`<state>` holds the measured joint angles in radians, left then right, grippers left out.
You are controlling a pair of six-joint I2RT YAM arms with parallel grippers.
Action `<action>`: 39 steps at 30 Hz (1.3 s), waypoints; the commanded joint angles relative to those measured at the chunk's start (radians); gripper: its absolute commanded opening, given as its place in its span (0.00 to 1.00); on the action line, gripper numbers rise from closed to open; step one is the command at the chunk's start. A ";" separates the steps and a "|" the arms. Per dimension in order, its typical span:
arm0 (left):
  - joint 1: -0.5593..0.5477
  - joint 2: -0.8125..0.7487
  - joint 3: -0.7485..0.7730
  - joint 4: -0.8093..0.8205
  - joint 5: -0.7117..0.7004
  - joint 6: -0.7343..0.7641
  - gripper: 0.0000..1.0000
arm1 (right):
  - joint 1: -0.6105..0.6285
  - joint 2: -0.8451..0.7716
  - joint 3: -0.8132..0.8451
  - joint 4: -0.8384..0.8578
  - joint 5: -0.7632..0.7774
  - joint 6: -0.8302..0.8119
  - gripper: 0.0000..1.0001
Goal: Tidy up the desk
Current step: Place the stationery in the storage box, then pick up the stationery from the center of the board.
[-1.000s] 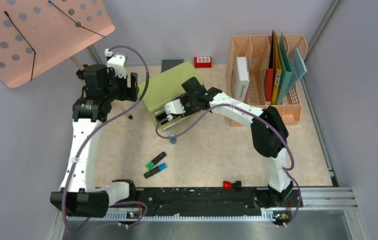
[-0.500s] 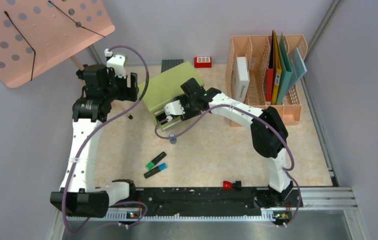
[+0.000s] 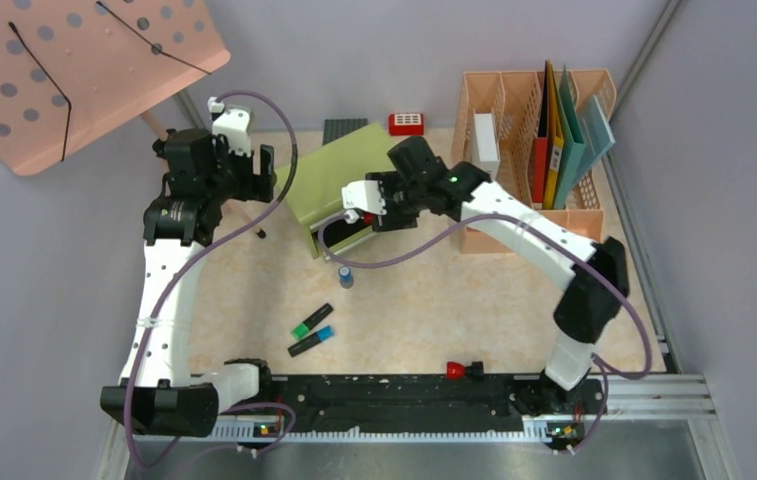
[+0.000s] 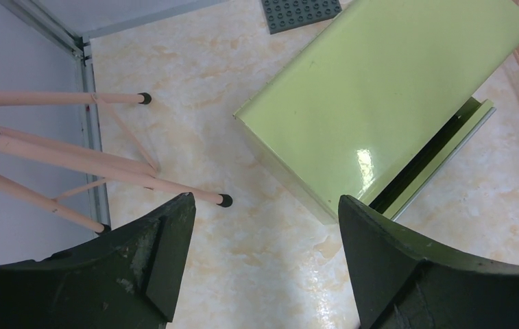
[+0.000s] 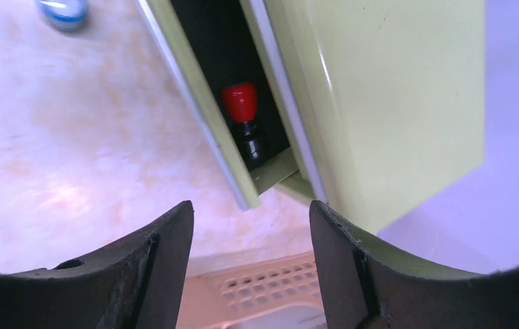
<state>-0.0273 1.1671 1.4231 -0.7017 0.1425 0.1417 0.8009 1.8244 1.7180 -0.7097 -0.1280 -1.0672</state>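
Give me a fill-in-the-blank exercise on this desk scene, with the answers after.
The drawer of the green cabinet stands ___.
The stamp in the drawer has a ___ top.
The right gripper holds ___.
On the desk, the markers number ___.
Missing words: open; red; nothing; two.
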 commanded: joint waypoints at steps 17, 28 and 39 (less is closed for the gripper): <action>0.004 0.065 -0.068 0.173 -0.009 0.079 0.98 | 0.102 -0.533 -0.745 -0.313 -0.371 0.240 0.70; 0.004 0.108 -0.071 0.175 -0.083 0.093 0.99 | 0.263 -0.543 -0.951 -0.110 -0.295 0.345 0.70; 0.004 0.101 -0.062 0.177 -0.071 0.083 0.99 | 0.308 -0.508 -1.029 0.046 -0.186 0.427 0.56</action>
<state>-0.0273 1.2743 1.3441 -0.5755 0.0704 0.2241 1.0866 1.3056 0.6933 -0.7528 -0.3508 -0.6830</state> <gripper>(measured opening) 0.986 0.595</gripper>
